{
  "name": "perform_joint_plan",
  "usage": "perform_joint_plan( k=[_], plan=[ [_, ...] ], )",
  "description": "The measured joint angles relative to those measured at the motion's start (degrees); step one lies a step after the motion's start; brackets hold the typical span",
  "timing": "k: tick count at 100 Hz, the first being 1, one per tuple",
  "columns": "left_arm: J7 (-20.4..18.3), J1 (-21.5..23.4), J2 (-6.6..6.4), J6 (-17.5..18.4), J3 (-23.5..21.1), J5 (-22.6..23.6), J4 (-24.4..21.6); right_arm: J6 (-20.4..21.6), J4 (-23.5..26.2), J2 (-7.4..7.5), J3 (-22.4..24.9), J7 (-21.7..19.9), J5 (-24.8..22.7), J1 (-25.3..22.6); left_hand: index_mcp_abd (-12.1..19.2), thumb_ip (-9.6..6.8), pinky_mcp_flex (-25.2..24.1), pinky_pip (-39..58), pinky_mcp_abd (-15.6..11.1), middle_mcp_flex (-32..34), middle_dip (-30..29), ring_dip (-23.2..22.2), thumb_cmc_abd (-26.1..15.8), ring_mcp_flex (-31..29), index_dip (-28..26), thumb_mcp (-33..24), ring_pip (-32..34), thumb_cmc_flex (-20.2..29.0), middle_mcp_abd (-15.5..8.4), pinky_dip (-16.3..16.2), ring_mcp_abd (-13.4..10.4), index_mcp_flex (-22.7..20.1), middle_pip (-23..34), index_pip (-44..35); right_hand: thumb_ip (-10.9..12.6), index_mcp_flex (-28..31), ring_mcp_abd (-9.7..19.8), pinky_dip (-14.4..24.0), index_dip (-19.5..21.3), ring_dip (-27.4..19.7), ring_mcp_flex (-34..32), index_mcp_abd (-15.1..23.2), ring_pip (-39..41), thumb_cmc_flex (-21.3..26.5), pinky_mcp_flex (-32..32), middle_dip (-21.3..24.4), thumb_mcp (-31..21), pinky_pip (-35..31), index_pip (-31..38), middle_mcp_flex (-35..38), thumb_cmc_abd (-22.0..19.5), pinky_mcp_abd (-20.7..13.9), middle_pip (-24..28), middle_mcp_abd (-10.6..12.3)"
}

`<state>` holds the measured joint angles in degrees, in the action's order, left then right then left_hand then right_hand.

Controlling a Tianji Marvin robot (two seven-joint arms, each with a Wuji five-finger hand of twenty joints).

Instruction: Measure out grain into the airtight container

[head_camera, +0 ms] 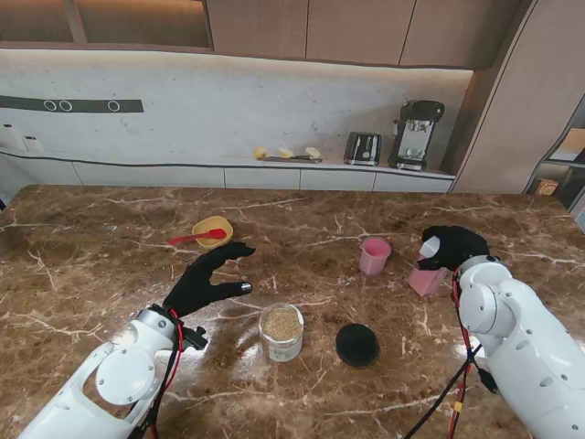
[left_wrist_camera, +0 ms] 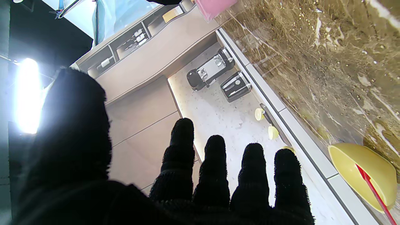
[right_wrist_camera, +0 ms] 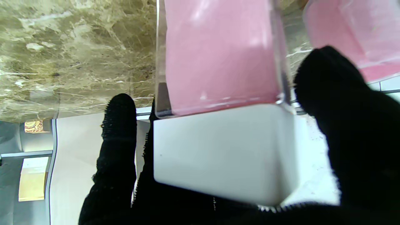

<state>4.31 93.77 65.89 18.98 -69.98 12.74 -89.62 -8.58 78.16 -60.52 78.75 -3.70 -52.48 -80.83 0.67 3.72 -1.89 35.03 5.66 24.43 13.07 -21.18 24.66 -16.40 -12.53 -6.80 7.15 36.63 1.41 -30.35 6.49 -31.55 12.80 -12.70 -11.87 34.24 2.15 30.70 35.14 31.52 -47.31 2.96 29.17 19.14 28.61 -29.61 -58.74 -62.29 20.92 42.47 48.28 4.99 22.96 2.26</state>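
Note:
A clear jar (head_camera: 281,331) filled with grain stands uncapped near me at the table's middle, its black lid (head_camera: 356,345) lying just to its right. My left hand (head_camera: 206,279) hovers open to the left of the jar, fingers (left_wrist_camera: 214,168) spread and holding nothing. My right hand (head_camera: 450,245) is opening around a pink container (head_camera: 425,280) with a white cap (right_wrist_camera: 225,150), which is tilted over the table at the right. In the right wrist view the container's pink body (right_wrist_camera: 218,53) sits between thumb and fingers. A pink cup (head_camera: 374,256) stands upright left of that hand.
A yellow bowl (head_camera: 212,230) with a red spoon (head_camera: 192,238) in it sits farther from me than the left hand; the bowl (left_wrist_camera: 365,172) also shows in the left wrist view. The back counter holds a toaster (head_camera: 363,148) and a coffee machine (head_camera: 416,133).

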Motion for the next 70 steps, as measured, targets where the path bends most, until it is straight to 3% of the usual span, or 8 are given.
perform_joint_plan(
  k=[10,31,56,65,70],
  plan=[
    [0.12,-0.01,0.04,0.00,0.16,-0.07,0.11,0.55,0.46,0.08,0.33,-0.18,-0.01,-0.51,0.00,0.00,-0.03,0.00,0.00,0.00,0.00,0.00,0.01,0.00,0.00,0.00,0.00,0.00,0.00,0.00,-0.01,0.00,0.00,0.00,0.11,-2.43,-0.13,0.03,-0.91,-1.40,3.30,-1.30,-2.55,-2.82,-2.47,0.70,-0.06,2.87,-1.62,-3.22,-0.42,0.01,-0.73,0.02],
    [0.13,-0.09,0.12,0.03,0.37,-0.24,0.34,1.07,1.83,-0.05,1.20,0.57,0.42,-1.67,0.00,0.00,-0.08,0.00,0.00,0.00,0.00,0.00,0.01,0.00,0.00,0.00,0.00,0.00,0.00,0.00,-0.02,0.00,0.00,0.00,0.10,-6.22,-1.74,0.04,-1.62,-4.17,11.48,-3.28,-8.27,-3.48,-9.42,2.36,1.55,10.10,-4.45,-10.00,-3.93,0.03,-3.53,-0.40],
    [-0.55,-0.18,0.13,0.13,0.35,-0.93,0.45,2.44,7.22,-0.54,4.03,2.17,-1.57,-4.10,0.00,0.00,-0.08,0.00,0.00,0.00,0.00,0.00,0.02,0.00,0.00,0.00,0.00,0.00,-0.01,0.00,-0.04,0.00,0.00,-0.01,1.24,-8.90,-2.68,0.04,-1.62,-6.56,14.93,-4.52,-10.19,-3.46,-12.17,4.37,9.02,14.02,-5.14,-12.60,-9.98,0.00,-3.52,-0.94],
    [-1.03,-0.18,0.08,0.12,0.28,-1.12,0.45,2.75,10.18,-0.65,5.34,2.58,-1.86,-5.46,0.00,0.00,-0.09,0.00,0.00,0.00,0.00,0.00,0.02,0.00,0.00,0.00,0.00,0.00,-0.01,0.00,-0.05,0.00,0.00,-0.01,4.84,-9.11,-2.88,0.04,-1.62,-8.46,15.46,-4.52,-10.82,-3.36,-12.75,5.08,18.35,15.39,-5.16,-13.28,-14.33,-0.03,-3.64,-1.14],
    [-1.38,-0.15,0.04,0.13,0.21,-1.14,0.44,2.92,12.13,-0.75,6.15,2.95,-1.86,-6.47,-0.12,0.00,-0.09,0.00,0.00,0.00,0.00,0.00,0.02,0.00,0.00,0.00,0.00,0.00,-0.01,0.00,-0.05,0.00,0.00,-0.01,5.97,-9.11,-2.88,0.04,-1.62,-9.03,15.46,-4.56,-11.13,-3.48,-12.75,5.14,18.96,16.03,-5.16,-13.29,-13.69,-0.16,-3.98,-1.42]
  ],
)
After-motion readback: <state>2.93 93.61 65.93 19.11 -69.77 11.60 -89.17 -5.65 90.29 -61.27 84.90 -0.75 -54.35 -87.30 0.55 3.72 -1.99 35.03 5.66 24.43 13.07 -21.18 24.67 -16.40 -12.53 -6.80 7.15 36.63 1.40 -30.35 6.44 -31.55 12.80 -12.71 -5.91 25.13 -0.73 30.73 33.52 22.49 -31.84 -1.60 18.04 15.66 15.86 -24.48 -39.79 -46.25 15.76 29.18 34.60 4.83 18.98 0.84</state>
